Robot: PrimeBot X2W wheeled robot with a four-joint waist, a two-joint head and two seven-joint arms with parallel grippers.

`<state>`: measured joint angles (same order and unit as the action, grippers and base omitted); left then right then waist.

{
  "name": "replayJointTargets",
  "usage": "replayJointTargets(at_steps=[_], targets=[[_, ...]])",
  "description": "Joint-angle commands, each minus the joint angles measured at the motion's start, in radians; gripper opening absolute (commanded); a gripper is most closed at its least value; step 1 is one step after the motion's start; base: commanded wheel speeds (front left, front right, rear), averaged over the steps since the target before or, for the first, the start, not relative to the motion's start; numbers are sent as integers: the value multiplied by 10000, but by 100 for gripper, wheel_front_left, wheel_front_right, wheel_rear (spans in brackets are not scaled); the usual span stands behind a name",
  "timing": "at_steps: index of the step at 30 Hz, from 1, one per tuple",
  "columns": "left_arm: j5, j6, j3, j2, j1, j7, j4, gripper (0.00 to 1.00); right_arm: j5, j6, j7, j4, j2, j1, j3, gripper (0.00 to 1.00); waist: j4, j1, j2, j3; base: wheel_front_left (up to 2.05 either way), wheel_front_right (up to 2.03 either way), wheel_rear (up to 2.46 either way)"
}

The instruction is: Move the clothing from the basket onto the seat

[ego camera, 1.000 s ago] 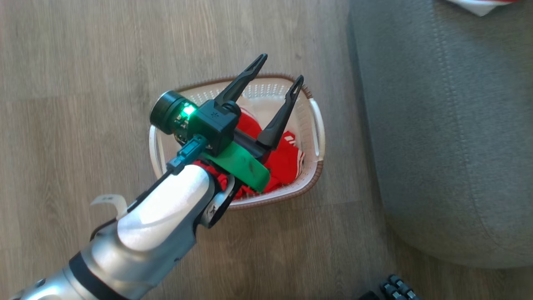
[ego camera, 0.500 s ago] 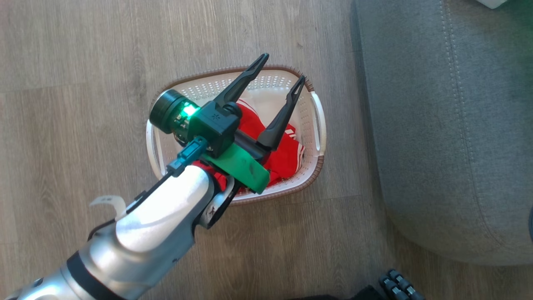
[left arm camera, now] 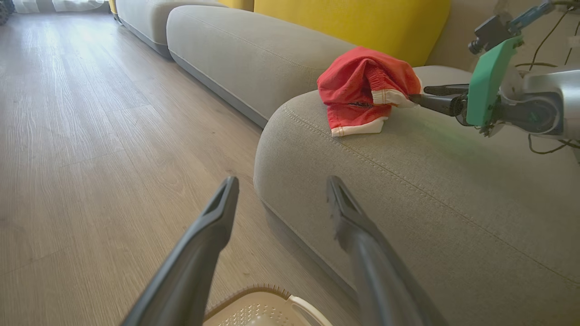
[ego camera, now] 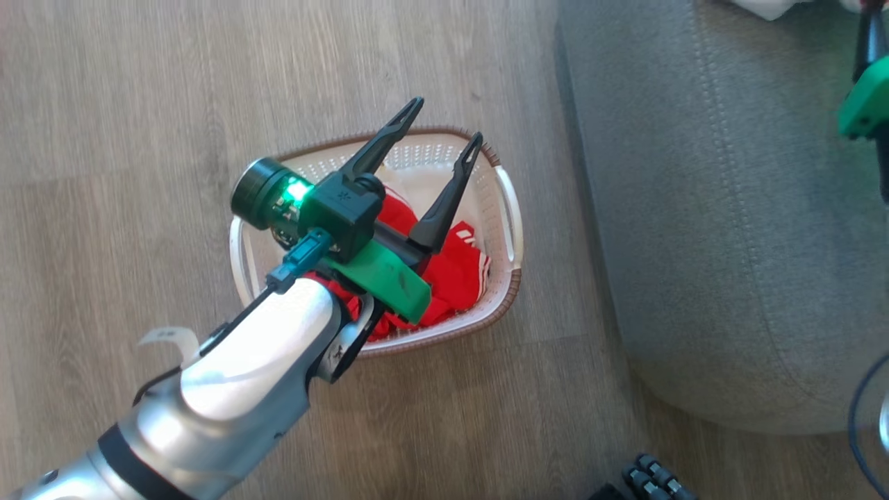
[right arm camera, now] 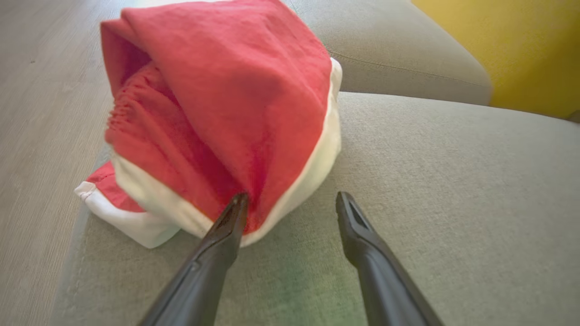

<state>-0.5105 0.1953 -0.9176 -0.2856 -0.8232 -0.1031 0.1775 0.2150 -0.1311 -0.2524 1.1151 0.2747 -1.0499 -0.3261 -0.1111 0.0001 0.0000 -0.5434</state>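
We are holding our left claw [ego camera: 446, 121] wide over the basket [ego camera: 512, 208] mid-frame — our right claw [right arm camera: 292, 198] is gaping beside red clothing [right arm camera: 226, 90] on the seat [right arm camera: 453, 181].

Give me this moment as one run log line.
left gripper: jaws open, above basket | right gripper: jaws open, at red shorts on seat | red striped garment: in basket
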Motion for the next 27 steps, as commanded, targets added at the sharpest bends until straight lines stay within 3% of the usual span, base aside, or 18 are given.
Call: replayJointTargets(at_steps=[1,14,27], targets=[[-110,96,308,-222,18,-59,-259,100,-131,4,-91,-412,11,201,176,100,-89,-1,0,180,0,0,0],[-775,259,664,-295,960,-738,161,100,-1883,4,-92,-2668,-79,2052,1836,100,-260,-1,0,1748,0,0,0],[-1731,752,1785,-528,2643,-1441,698,100,-3048,4,-93,-4228,-717,3449,3402,100,312,-1,0,3630,0,0,0]])
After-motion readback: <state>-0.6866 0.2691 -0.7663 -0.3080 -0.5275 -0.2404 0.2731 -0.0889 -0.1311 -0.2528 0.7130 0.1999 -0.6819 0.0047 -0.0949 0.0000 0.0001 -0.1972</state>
